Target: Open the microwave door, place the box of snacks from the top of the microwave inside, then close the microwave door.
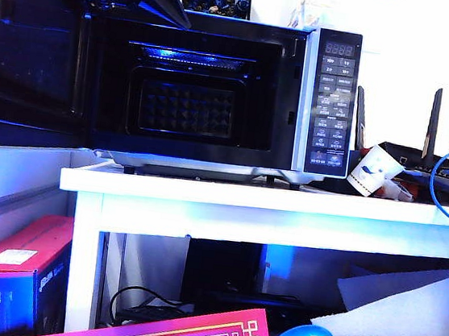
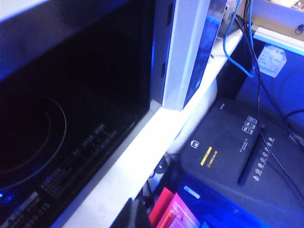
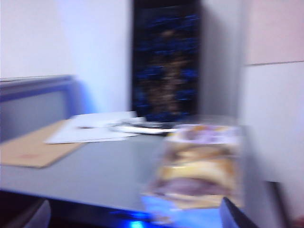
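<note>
Risk was nudging the box of snacks (image 3: 199,166) off the microwave (image 1: 300,37) top; my left gripper was shut on nothing and the right one open, right view blurred.

Black cavity and silver-white casing on the microwave (image 1: 217,94), with a black button panel (image 1: 333,103) at 3 o'clock showing a dark display. Glossy black on the microwave door (image 1: 31,49) at 9 o'clock. Pale whitish-yellow, faintly printed, on the box of snacks (image 3: 202,164). White on the table (image 1: 269,201); pink-red on a carton (image 1: 16,254) at 7 o'clock.
</note>
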Robot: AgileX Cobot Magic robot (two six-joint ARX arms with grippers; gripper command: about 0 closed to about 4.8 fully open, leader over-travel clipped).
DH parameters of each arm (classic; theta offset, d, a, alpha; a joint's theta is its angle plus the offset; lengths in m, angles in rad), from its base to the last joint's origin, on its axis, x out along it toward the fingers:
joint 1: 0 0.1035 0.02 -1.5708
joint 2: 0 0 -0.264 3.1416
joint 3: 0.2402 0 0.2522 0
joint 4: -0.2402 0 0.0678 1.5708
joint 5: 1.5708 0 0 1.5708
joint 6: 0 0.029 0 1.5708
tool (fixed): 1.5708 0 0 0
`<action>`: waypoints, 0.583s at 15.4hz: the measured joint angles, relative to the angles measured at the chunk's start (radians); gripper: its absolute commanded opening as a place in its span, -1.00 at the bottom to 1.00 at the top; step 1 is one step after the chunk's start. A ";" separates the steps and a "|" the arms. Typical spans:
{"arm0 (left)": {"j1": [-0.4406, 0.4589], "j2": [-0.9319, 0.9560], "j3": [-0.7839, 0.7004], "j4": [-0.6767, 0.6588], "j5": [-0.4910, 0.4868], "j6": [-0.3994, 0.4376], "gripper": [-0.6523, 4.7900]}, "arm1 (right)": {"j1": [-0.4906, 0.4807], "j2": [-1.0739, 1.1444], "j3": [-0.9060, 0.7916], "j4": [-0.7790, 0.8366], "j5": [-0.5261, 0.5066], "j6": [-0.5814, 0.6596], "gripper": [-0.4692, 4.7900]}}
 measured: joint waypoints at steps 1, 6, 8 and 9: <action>0.000 0.000 0.000 0.003 0.000 0.000 -0.78 | 0.000 0.002 0.000 0.002 0.032 -0.013 1.00; 0.000 0.000 -0.002 0.013 0.000 0.000 -0.78 | 0.003 0.095 0.113 -0.047 0.087 -0.051 1.00; 0.000 0.000 -0.002 0.014 0.000 0.000 -0.78 | 0.005 0.139 0.193 -0.076 0.117 -0.069 1.00; 0.000 0.000 -0.002 0.014 0.000 0.000 -0.78 | 0.005 0.169 0.229 -0.079 0.127 -0.070 1.00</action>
